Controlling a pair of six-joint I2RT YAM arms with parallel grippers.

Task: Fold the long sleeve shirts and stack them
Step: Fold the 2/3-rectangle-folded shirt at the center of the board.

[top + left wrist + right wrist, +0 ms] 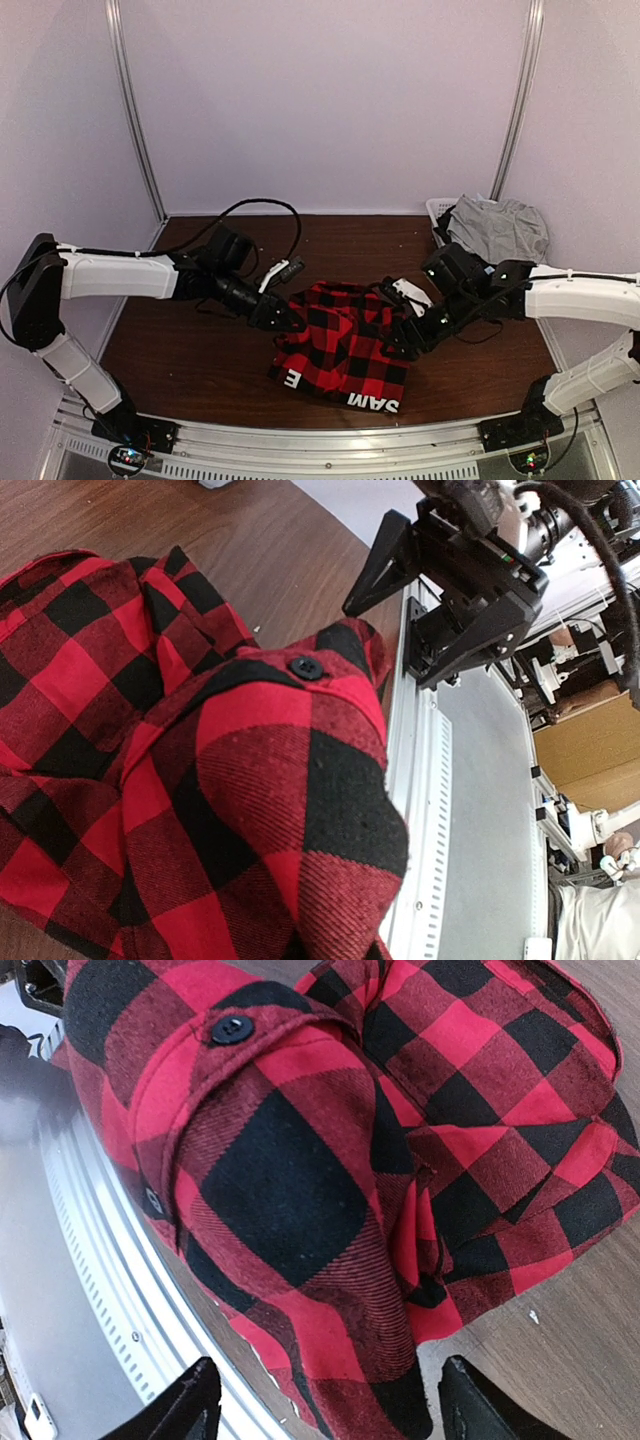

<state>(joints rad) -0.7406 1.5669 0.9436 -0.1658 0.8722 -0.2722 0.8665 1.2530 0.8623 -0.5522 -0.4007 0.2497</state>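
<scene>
Both grippers are in cloth, the left gripper (288,320) buried so its grip cannot be told, the right gripper (330,1390) spread around a fold; the red-and-black flannel shirt (340,345) lies bunched, seemingly half-folded, left of and nearer than the white basket (436,210), nothing stacked.

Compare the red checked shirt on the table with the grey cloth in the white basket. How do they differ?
The shirt is red with black checks; the grey cloth is plain. The shirt lies in the middle of the brown table; the grey cloth fills the basket at the far right corner. The shirt shows white letters; the grey cloth shows none. Both are bunched, not flat.
</scene>
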